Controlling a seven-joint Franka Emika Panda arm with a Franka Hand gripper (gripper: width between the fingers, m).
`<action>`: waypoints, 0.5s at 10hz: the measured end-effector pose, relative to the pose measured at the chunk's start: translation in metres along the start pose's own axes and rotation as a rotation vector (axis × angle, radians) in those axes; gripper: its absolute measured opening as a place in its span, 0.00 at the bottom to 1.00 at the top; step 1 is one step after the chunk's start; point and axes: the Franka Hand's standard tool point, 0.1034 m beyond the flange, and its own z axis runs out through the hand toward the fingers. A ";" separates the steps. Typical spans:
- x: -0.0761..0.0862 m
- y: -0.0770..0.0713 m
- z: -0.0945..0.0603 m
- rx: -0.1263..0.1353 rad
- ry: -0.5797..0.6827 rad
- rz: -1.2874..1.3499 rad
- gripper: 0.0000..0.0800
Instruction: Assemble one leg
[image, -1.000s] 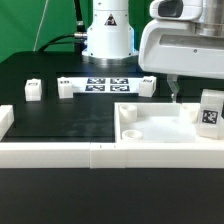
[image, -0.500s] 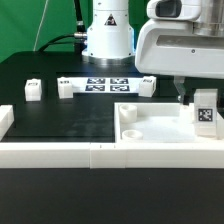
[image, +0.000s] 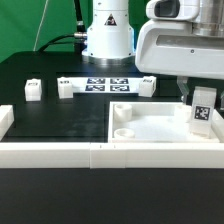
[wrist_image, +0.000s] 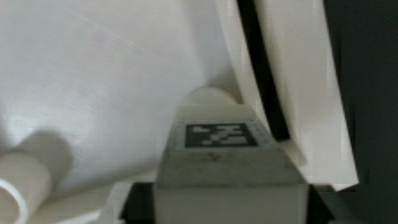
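Note:
The leg (image: 203, 108) is a small white block with a square tag. It stands slightly tilted at the exterior view's right, on the right edge of the large flat white panel (image: 150, 128). My gripper (image: 198, 98) hangs from above and is shut on the leg. In the wrist view the leg (wrist_image: 228, 165) fills the space between the two dark fingers (wrist_image: 143, 203), tag facing the camera, with my gripper (wrist_image: 228, 205) closed around it. The panel (wrist_image: 107, 80) lies beneath. The leg's lower end is hidden.
Three more small white legs (image: 32, 89) (image: 67, 88) (image: 146, 84) stand near the marker board (image: 100, 84) at the back. A white rail (image: 60, 152) runs along the front. The arm's base (image: 107, 35) rises behind the marker board.
My gripper has closed on the leg. The leg now leans, and the panel has shifted a little toward the exterior view's left.

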 end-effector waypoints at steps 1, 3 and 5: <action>0.000 0.001 0.002 0.015 0.003 0.114 0.36; 0.001 0.001 0.003 0.042 0.002 0.383 0.36; 0.002 -0.001 0.003 0.065 0.004 0.630 0.36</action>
